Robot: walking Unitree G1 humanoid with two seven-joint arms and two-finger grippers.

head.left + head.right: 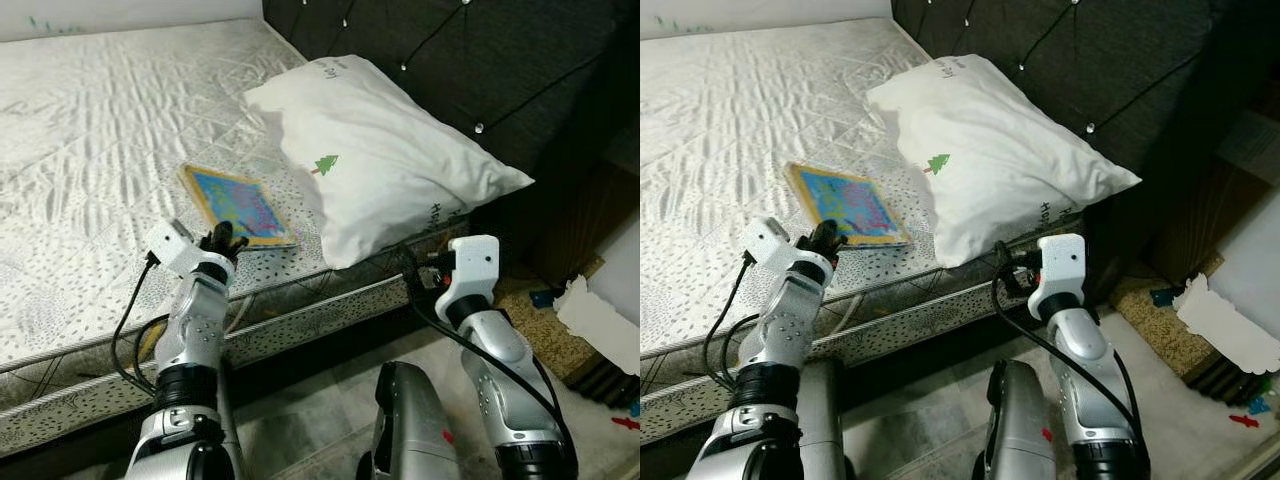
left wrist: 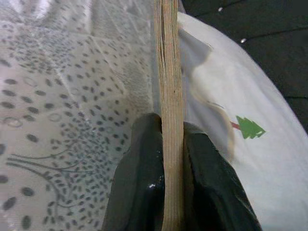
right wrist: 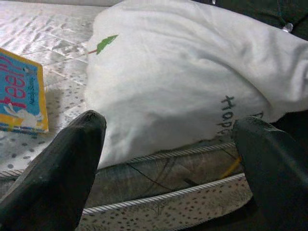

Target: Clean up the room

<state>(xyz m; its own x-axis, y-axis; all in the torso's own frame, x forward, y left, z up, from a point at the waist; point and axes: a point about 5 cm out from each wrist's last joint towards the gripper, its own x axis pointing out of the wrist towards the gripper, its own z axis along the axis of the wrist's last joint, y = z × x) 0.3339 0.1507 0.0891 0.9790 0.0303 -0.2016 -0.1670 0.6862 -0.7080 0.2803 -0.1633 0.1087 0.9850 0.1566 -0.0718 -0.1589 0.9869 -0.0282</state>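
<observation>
left gripper (image 1: 222, 240) pinches book (image 1: 236, 205) edge above mattress (image 1: 90, 150) | right gripper (image 3: 168, 159) spread, seemingly short of pillow (image 1: 385, 155)

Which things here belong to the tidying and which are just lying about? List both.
In the job:
- book, above the mattress, its near edge pinched by the left gripper
- pillow, with the open right gripper facing it from the bed's edge

Lying about:
- mattress
- headboard
- white paper and small bits on the floor by the bed

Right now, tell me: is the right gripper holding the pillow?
No, the right gripper is open, short of the pillow.
</observation>
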